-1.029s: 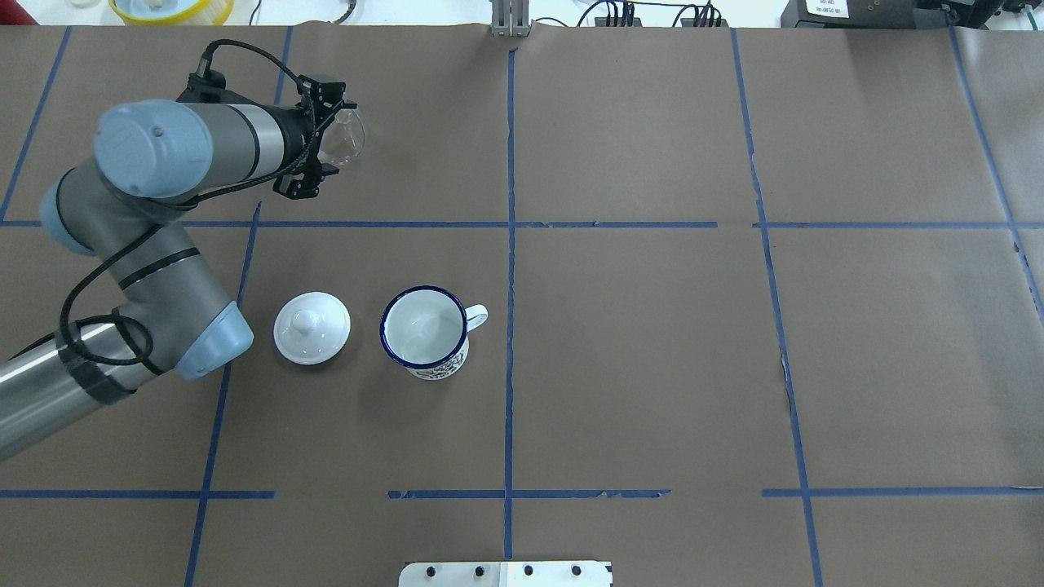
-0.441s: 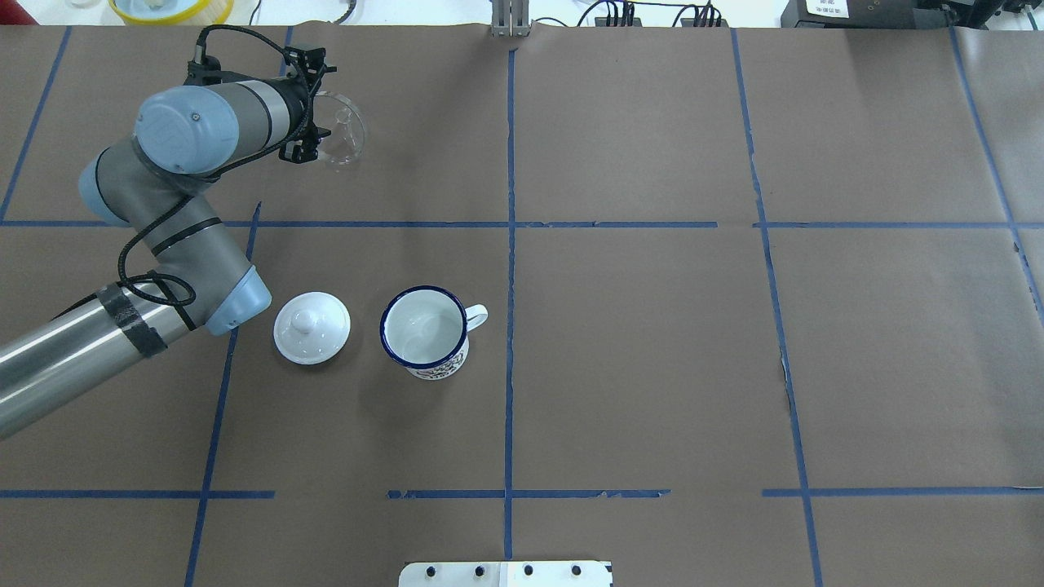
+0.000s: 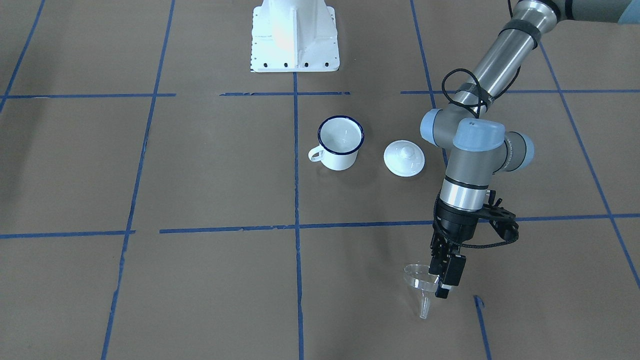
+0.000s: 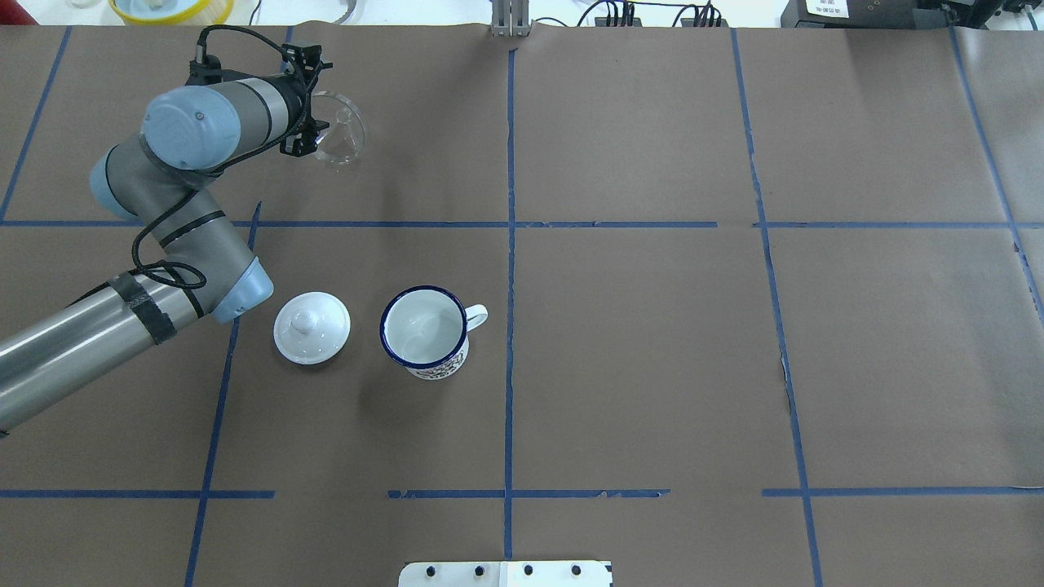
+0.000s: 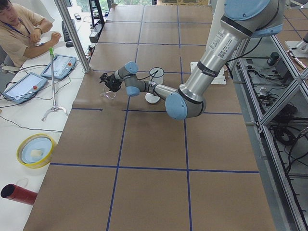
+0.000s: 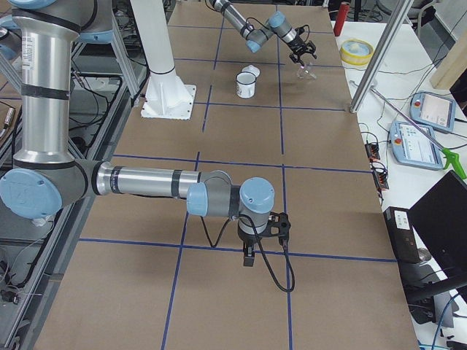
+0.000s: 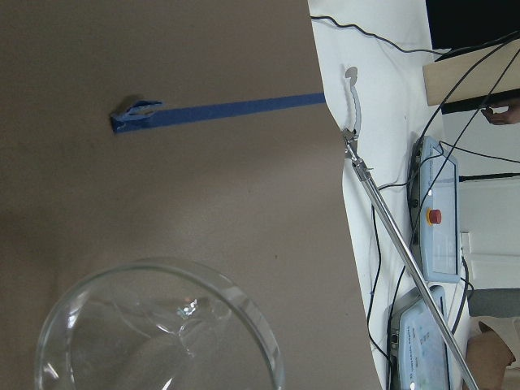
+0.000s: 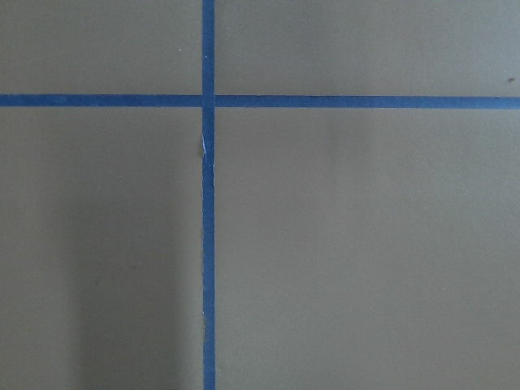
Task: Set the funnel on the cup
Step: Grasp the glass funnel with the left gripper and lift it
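The clear funnel [image 4: 341,137] rests at the table's far left, not yet held, spout pointing down [image 3: 424,305]. My left gripper [image 4: 312,122] is closing on the funnel's rim, seen also in the front-facing view [image 3: 441,281]. The funnel's wide cone fills the bottom of the left wrist view [image 7: 154,333]. The white cup with a dark blue rim [image 4: 424,328] stands upright and empty near the table's middle [image 3: 341,142], well apart from the funnel. My right gripper [image 6: 248,257] shows only in the exterior right view, and it is open.
A round white knobbed lid [image 4: 311,328] lies just left of the cup [image 3: 404,158]. Blue tape lines cross the brown table cover. The robot's white base [image 3: 294,35] sits behind the cup. An operator [image 5: 21,31] sits past the table's far edge.
My left wrist has turned and swung toward the far edge. The funnel, not yet held, has stayed where it was.
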You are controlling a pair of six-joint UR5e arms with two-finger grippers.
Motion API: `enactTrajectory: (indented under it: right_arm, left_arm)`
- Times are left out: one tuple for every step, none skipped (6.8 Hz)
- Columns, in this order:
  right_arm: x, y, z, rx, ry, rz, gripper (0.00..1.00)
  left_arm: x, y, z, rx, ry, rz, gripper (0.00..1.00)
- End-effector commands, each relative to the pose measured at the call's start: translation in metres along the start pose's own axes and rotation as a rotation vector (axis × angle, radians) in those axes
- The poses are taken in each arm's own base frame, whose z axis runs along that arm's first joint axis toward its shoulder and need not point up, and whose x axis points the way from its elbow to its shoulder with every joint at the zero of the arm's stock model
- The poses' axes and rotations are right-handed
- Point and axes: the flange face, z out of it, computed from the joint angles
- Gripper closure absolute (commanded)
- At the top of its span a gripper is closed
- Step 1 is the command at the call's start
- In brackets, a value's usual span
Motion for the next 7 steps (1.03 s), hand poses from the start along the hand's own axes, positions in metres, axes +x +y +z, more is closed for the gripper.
enactTrajectory:
  right_arm:
    - [0.0, 0.0, 0.0, 0.0, 0.0, 0.0, 0.0]
    - [0.0, 0.0, 0.0, 0.0, 0.0, 0.0, 0.0]
    - [0.0, 0.0, 0.0, 0.0, 0.0, 0.0, 0.0]
    - [0.0, 0.0, 0.0, 0.0, 0.0, 0.0, 0.0]
    - [0.0, 0.0, 0.0, 0.0, 0.0, 0.0, 0.0]
    - [0.0, 0.0, 0.0, 0.0, 0.0, 0.0, 0.0]
    - [0.0, 0.0, 0.0, 0.0, 0.0, 0.0, 0.0]
  left_arm:
    - [-0.003, -0.003, 0.004, -0.011, 0.011, 0.0, 0.32]
    - [-0.003, -0.003, 0.004, -0.012, 0.012, 0.0, 0.43]
    - [-0.002, -0.002, 0.003, -0.015, 0.014, 0.008, 0.9]
    - [0.0, 0.0, 0.0, -0.028, 0.025, 0.012, 1.0]
    - [0.006, -0.001, -0.003, -0.035, 0.04, 0.008, 1.0]
    - [0.034, -0.003, -0.018, -0.049, 0.087, -0.007, 1.0]
    - [0.06, 0.001, -0.038, -0.075, 0.134, -0.018, 1.0]
